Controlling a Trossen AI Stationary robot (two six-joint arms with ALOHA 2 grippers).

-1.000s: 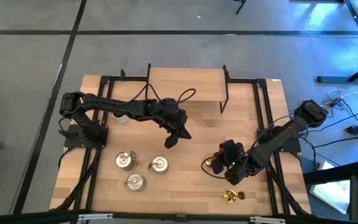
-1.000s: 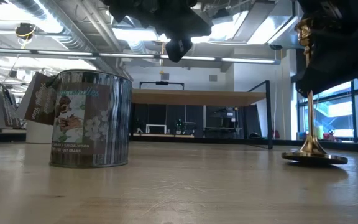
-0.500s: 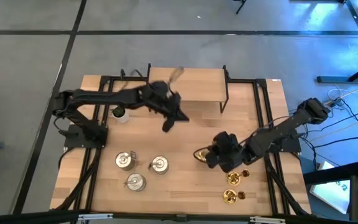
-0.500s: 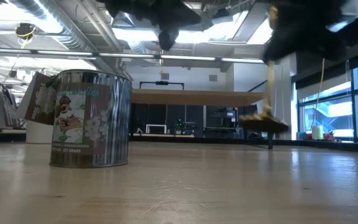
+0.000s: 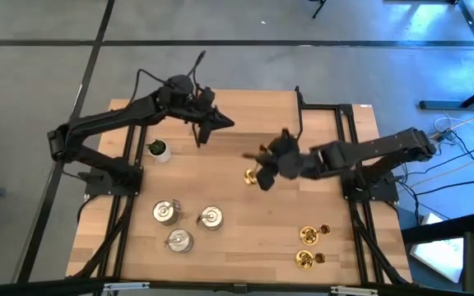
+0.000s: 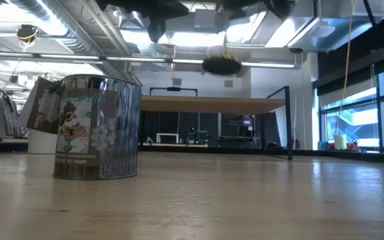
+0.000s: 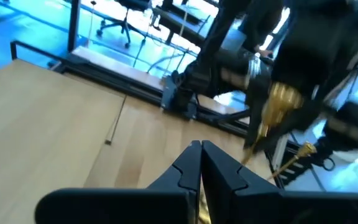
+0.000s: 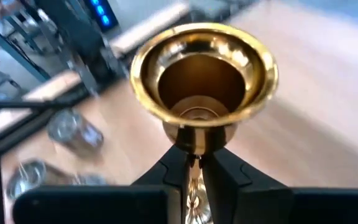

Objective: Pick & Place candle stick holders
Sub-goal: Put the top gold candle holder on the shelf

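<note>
My right gripper [image 5: 268, 167] is shut on a shiny gold candle stick holder [image 5: 257, 171] high over the middle of the table. The holder's cup [image 8: 204, 68] faces the right wrist camera, and its round base [image 6: 222, 65] shows from the side in the low view. My left gripper [image 5: 202, 136] is shut and empty [image 7: 201, 148], in the air near the shelf's left end. Two more gold holders [image 5: 307, 235] [image 5: 304, 260] rest on the table near the front right. Three squat silvery holders [image 5: 167, 212] [image 5: 211, 216] [image 5: 178, 240] stand on their bases at the front left. My right gripper pinches the gold holder's slim stem just below the cup [image 8: 194, 146] between its two fingers [image 8: 173, 165]. The fingers come slanting down from the table's right side and lie across the stem. The holder is lifted clear of the table, roughly upright, base down.
A raised wooden shelf [image 5: 245, 111] on black legs stands at the far middle. A tiny white pot with a green plant [image 5: 159, 150] sits at the left. The nearest silvery holder [image 6: 99, 127] fills the left of the low view.
My right gripper has lifted the gold holder off the table at the front right and carried it up, toward the far edge and the left, to the middle. My left gripper has risen and gone toward the far-left, staying shut.
</note>
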